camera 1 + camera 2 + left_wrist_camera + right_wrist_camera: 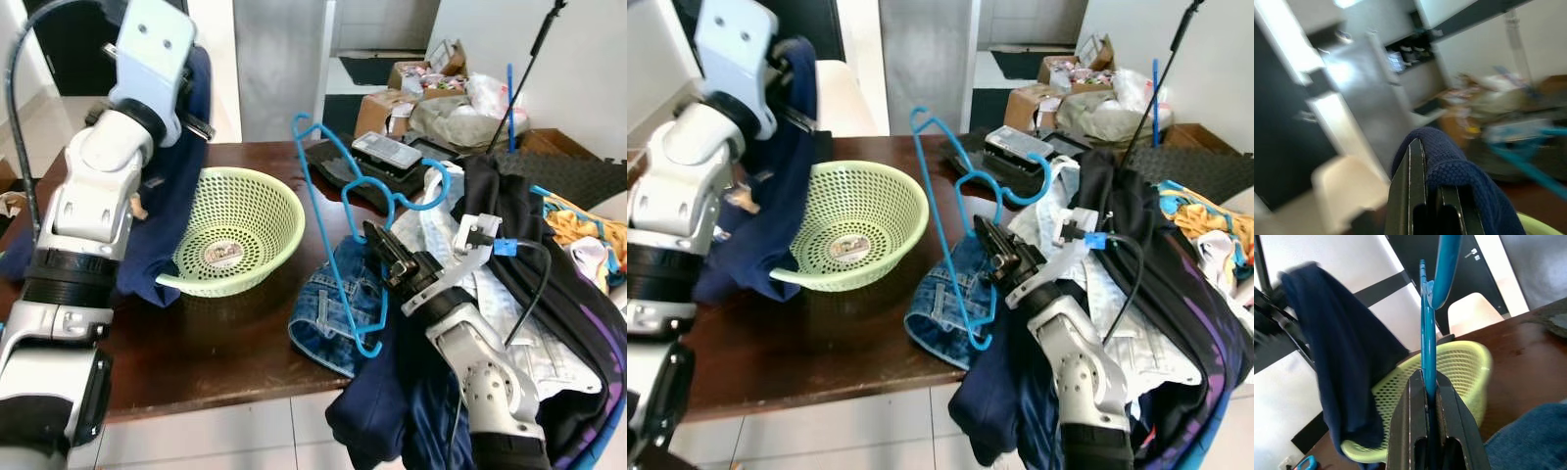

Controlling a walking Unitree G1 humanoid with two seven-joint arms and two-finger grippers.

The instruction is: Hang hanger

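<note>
A blue plastic hanger (328, 225) stands tilted over the table's right side, hook toward the clothes pile. My right gripper (380, 248) is shut on its shoulder arm; the right wrist view has the blue bar (1428, 357) clamped between the black fingers (1410, 431). High at the left, my left gripper (1425, 191) is shut on a navy blue garment (167, 206), which hangs down from it to the table beside the basket. In the left wrist view the navy knit fabric (1459, 181) wraps over the fingers.
A light green mesh basket (245, 211) sits mid-table on the dark brown table (196, 352). Folded jeans (328, 304) lie at the table's right edge. A heap of clothes (549, 294) fills the right. A black device (387, 152) and boxes (421, 88) stand behind.
</note>
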